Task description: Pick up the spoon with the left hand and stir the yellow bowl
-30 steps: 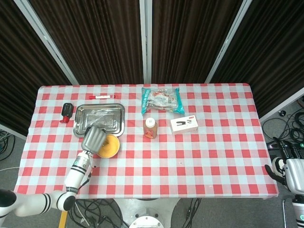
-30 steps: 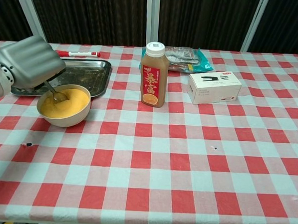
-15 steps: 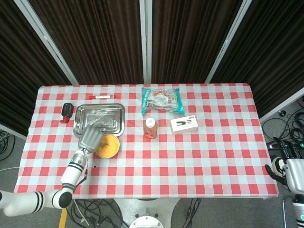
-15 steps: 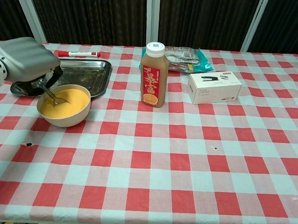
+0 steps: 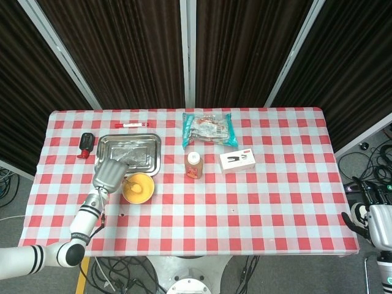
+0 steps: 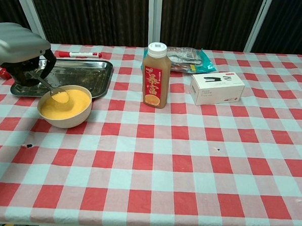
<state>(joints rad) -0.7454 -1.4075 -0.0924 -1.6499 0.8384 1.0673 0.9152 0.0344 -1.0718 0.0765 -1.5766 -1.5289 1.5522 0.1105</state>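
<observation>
My left hand (image 6: 18, 48) sits at the upper left of the chest view, its fingers curled down and pinching the thin handle of the spoon (image 6: 50, 85). The spoon slants down to the right, and its bowl end holds a scoop just above the yellow contents at the upper left edge of the yellow bowl (image 6: 65, 106). From the head view the same hand (image 5: 109, 174) lies just left of the yellow bowl (image 5: 138, 187), in the lower left part of the table.

Right behind my hand and the bowl is the steel tray (image 6: 92, 74), and beyond its far edge lies a red and white marker (image 6: 78, 54). A small red and black object (image 5: 86, 144) rests left of the tray in the head view.

Toward the middle of the frame stands a juice bottle (image 6: 155, 76) with a white cap, upright. To its right lies a white box (image 6: 216, 88), and behind the bottle a teal snack packet (image 6: 187, 57).

My right hand (image 5: 367, 215) hangs off the table at the lower right corner of the head view; I cannot tell how its fingers lie.
</observation>
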